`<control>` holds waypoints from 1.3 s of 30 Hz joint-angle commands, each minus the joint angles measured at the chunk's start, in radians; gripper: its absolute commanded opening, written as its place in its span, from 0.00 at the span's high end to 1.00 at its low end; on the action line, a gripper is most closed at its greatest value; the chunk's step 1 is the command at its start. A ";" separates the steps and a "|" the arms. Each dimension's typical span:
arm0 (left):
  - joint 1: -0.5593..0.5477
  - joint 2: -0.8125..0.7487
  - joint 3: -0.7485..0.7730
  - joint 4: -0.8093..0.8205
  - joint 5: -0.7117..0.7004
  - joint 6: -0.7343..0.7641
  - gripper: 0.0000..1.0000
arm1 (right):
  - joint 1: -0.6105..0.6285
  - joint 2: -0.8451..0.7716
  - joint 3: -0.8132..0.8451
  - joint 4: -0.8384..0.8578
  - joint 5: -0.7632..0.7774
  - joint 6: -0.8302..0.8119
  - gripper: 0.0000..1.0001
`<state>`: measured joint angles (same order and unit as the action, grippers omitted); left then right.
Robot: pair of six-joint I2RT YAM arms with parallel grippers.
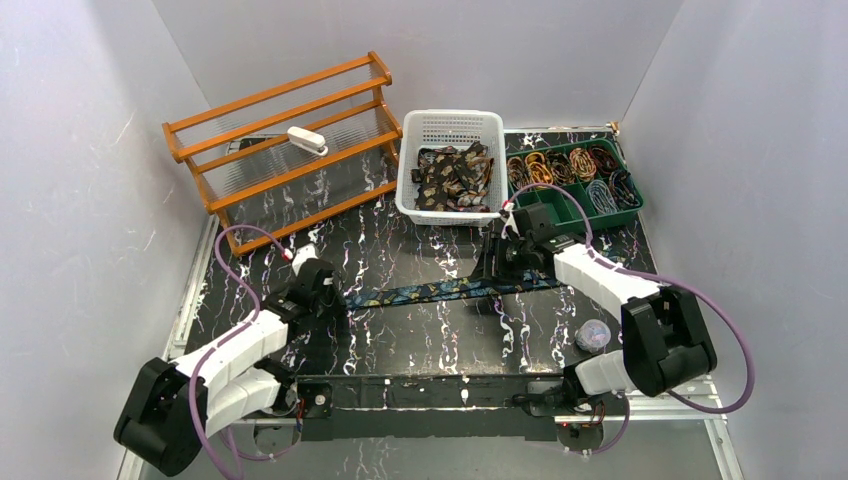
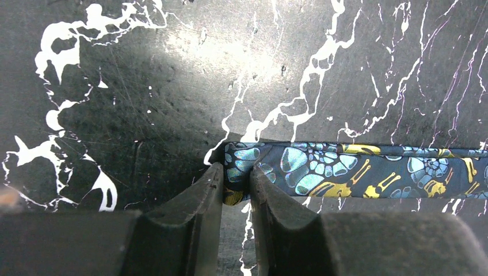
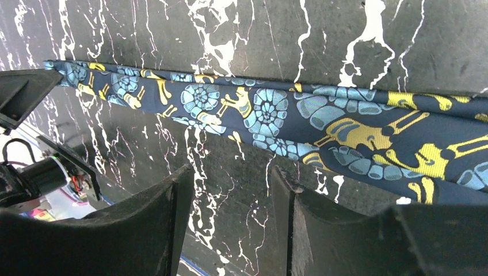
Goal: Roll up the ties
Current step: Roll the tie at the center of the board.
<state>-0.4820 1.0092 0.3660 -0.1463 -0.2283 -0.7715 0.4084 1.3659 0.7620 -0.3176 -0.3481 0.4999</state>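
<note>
A dark blue tie (image 1: 450,290) with teal and gold paisley lies stretched flat across the black marbled table, running left to right. My left gripper (image 1: 335,297) sits at its left end. In the left wrist view the jaws (image 2: 236,172) pinch that end of the tie (image 2: 345,169), with fabric bunched between the fingers. My right gripper (image 1: 497,270) stands over the right part of the tie. Its wrist view shows it (image 3: 230,172) open with only bare table between the fingers, and the tie (image 3: 259,109) just beyond the fingertips.
A white basket (image 1: 405,160) at the back holds several brown paisley ties. To its right a green tray (image 1: 575,215) holds several rolled ties. A wooden rack (image 1: 290,140) stands at the back left. A small round container (image 1: 593,335) sits near the right arm's base.
</note>
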 commanded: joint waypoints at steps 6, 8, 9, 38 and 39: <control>-0.004 -0.074 -0.027 -0.069 -0.085 -0.049 0.92 | 0.073 0.067 0.101 -0.076 0.159 -0.074 0.41; -0.004 -0.091 -0.025 -0.078 -0.087 -0.053 0.91 | 0.088 0.065 0.113 -0.083 0.189 -0.081 0.41; -0.004 -0.099 -0.021 -0.082 -0.082 -0.052 0.94 | 0.092 0.065 0.118 -0.091 0.207 -0.081 0.41; 0.061 -0.188 -0.010 -0.149 -0.020 -0.012 0.61 | 0.525 0.148 0.138 0.417 0.173 -0.222 0.41; 0.062 -0.196 -0.012 -0.154 -0.022 -0.015 0.59 | 0.549 0.170 0.152 0.426 0.193 -0.227 0.41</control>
<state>-0.4274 0.8501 0.3618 -0.2634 -0.2279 -0.7887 0.8921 1.4590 0.8558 -0.0265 -0.1638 0.3302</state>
